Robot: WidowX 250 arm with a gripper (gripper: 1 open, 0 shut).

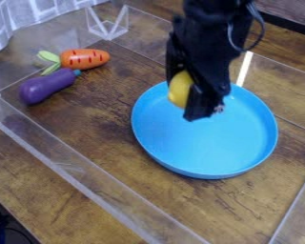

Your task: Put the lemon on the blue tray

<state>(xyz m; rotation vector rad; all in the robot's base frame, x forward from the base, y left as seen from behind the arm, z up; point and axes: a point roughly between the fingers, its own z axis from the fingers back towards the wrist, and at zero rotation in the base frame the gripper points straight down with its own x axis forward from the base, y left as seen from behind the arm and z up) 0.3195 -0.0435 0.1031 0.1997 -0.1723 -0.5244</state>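
The yellow lemon (179,90) hangs above the blue tray (232,143), pinched in my black gripper (189,98), which is shut on it. The arm comes down from the top of the view and covers most of the fruit; only its left side shows. The lemon is over the tray's left part, clear of the dish floor. The round blue tray lies on the wooden table, right of centre.
An orange carrot (84,58) and a purple eggplant (49,86) lie on the table at the left. A clear plastic wall (66,152) runs along the front and left of the work area.
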